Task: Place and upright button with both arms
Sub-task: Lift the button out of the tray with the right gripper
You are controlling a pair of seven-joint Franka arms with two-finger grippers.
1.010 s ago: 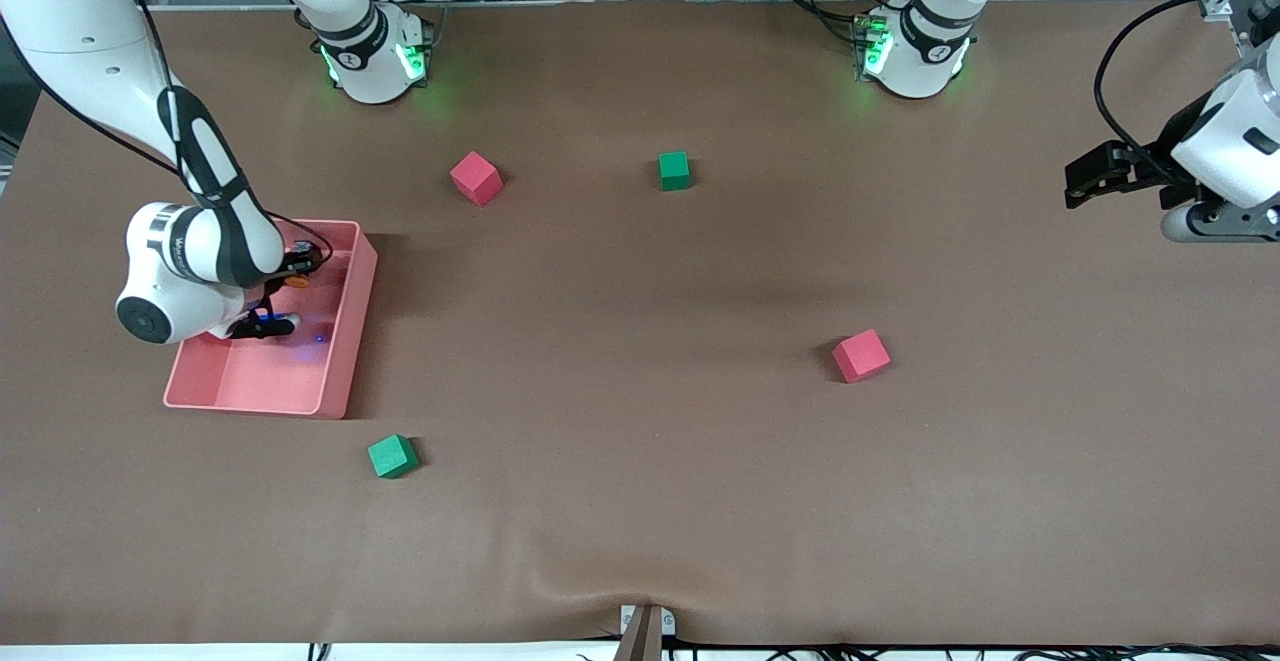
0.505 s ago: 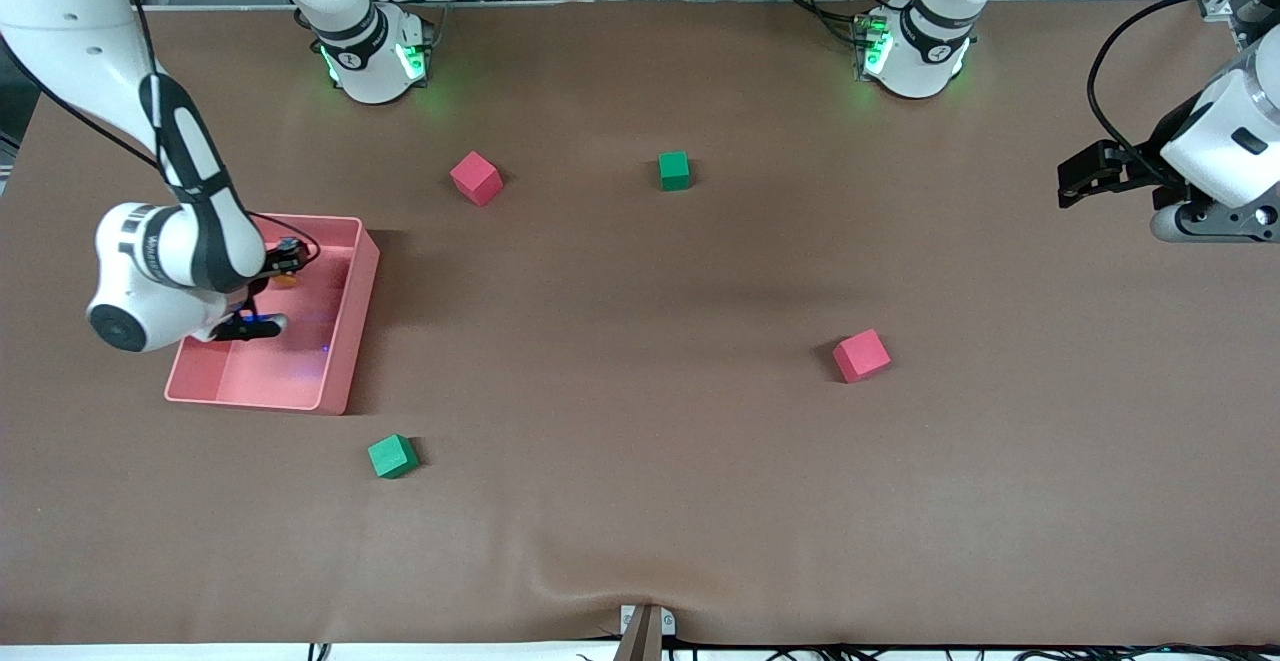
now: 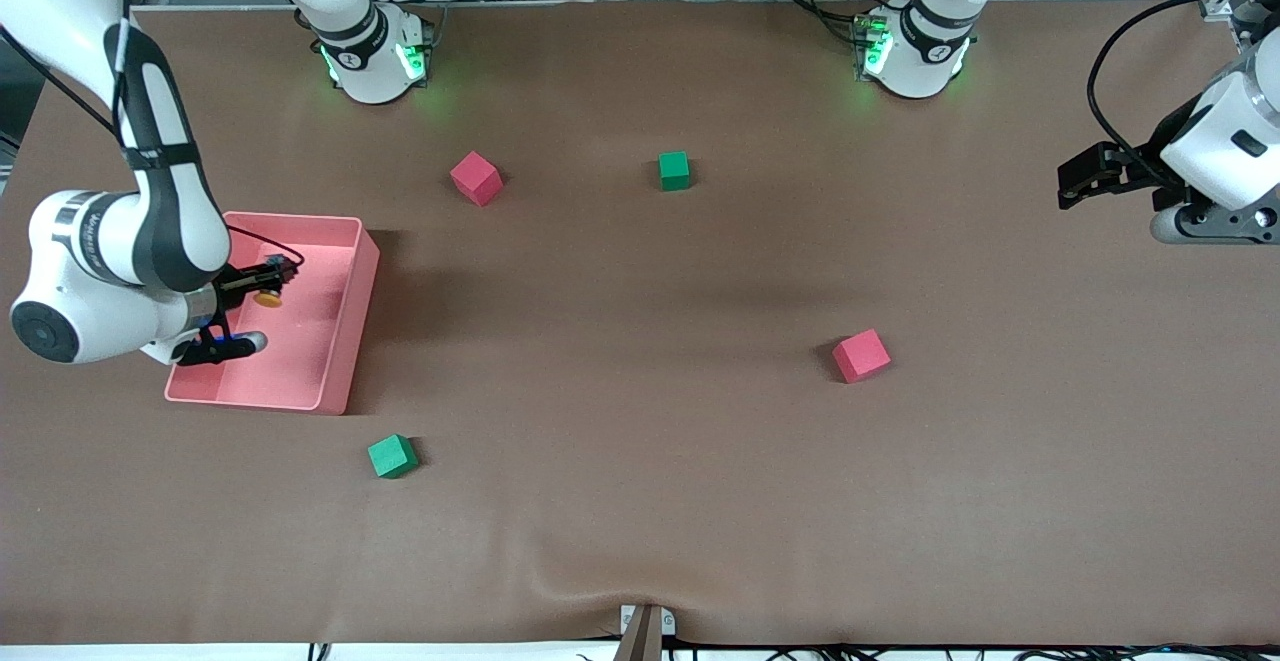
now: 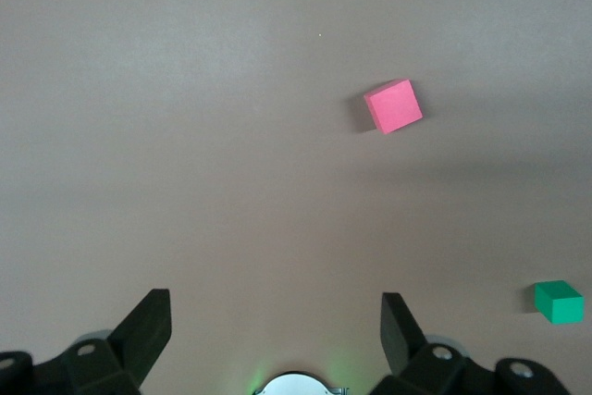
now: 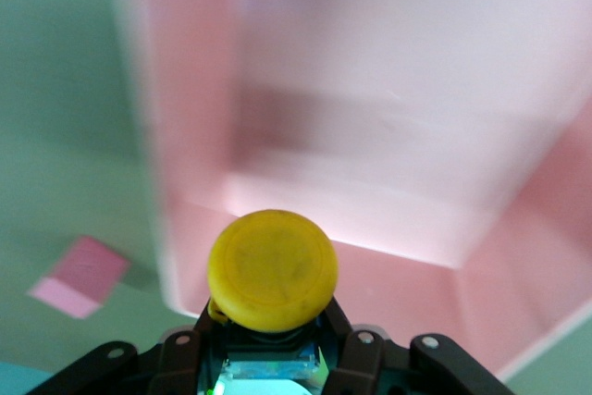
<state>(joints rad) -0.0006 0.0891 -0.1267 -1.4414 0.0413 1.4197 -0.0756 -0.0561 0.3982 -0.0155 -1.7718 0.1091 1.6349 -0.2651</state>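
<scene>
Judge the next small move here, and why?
Probably carry the button out of the tray toward mid-table: the right gripper is shut on it over the tray, and the left gripper waits open over its end of the table.

The right gripper (image 5: 271,344) is clamped on the button (image 5: 273,270) — black fingers (image 5: 338,339) press either side of its dark body, and the round yellow-orange cap faces the camera. A bluish, green-lit part shows just under the cap between the fingers. The gripper hangs over the pink tray (image 5: 388,136), whose pale floor and walls fill most of the view. A red cube (image 5: 81,275) lies on the table (image 5: 55,117) outside the tray — apart from its wall, beside the button's cap as seen here.
</scene>
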